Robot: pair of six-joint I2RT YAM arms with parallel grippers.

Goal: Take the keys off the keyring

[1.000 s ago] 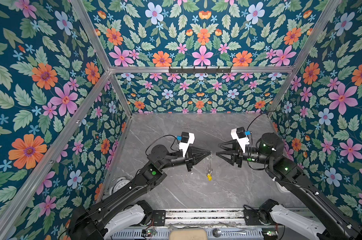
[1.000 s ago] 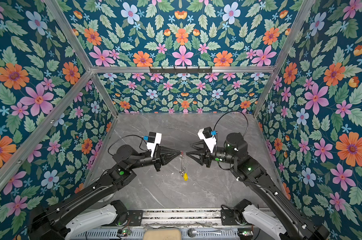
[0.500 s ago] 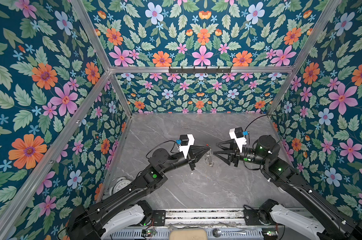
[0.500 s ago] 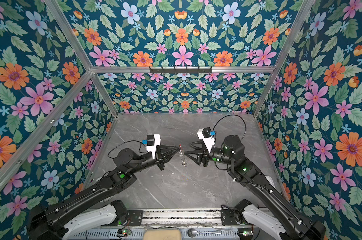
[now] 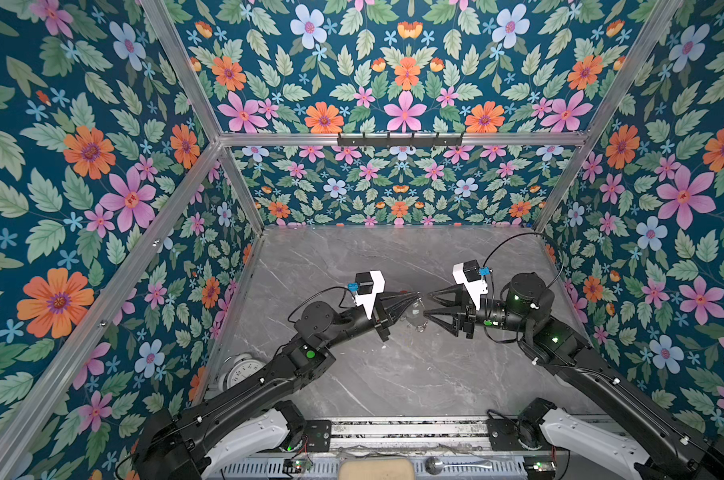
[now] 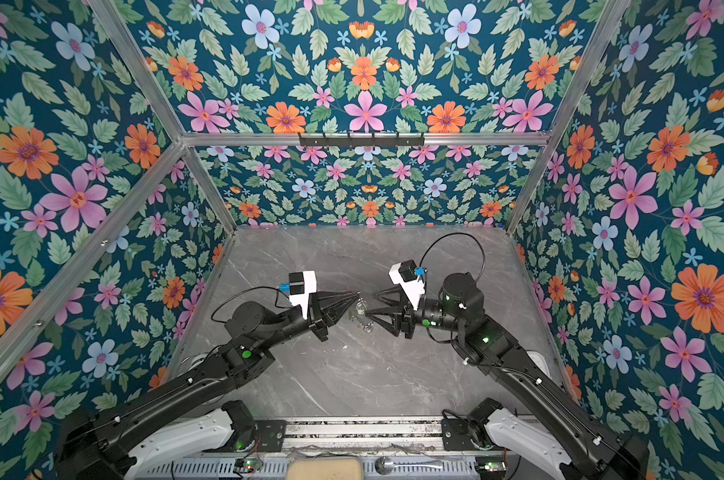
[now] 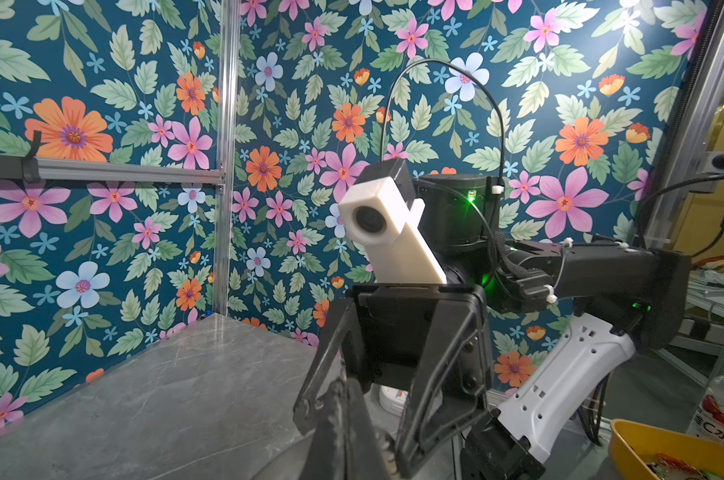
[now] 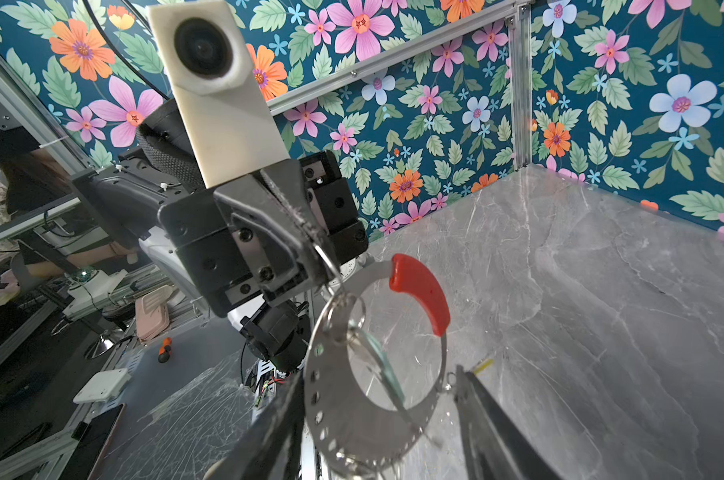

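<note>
The keyring (image 8: 339, 399), a grey hoop with a red section (image 8: 420, 291), hangs above the grey table between both arms; in both top views it is a small glinting cluster (image 5: 414, 318) (image 6: 359, 315). My left gripper (image 5: 417, 296) (image 6: 356, 294) (image 7: 345, 388) (image 8: 316, 245) is shut on a small silver ring at the hoop's top. My right gripper (image 5: 427, 307) (image 6: 371, 306) (image 8: 376, 419) is open, its fingers (image 8: 268, 428) on either side of the hoop's lower half. A key with a pale clear tag (image 8: 379, 361) hangs across the hoop. A yellow tag (image 8: 482, 365) peeks out beyond it.
A white clock (image 5: 244, 370) lies at the table's front left corner under the left arm. A black hook rail (image 5: 399, 139) runs along the back wall. Flowered walls close in three sides. A spoon (image 5: 435, 464) lies on the front rail.
My left gripper has moved a little toward the back wall, my right a little toward the front. The keyring no longer dangles with its yellow tag below; it now sits between the right gripper's fingers, which have opened slightly wider.
</note>
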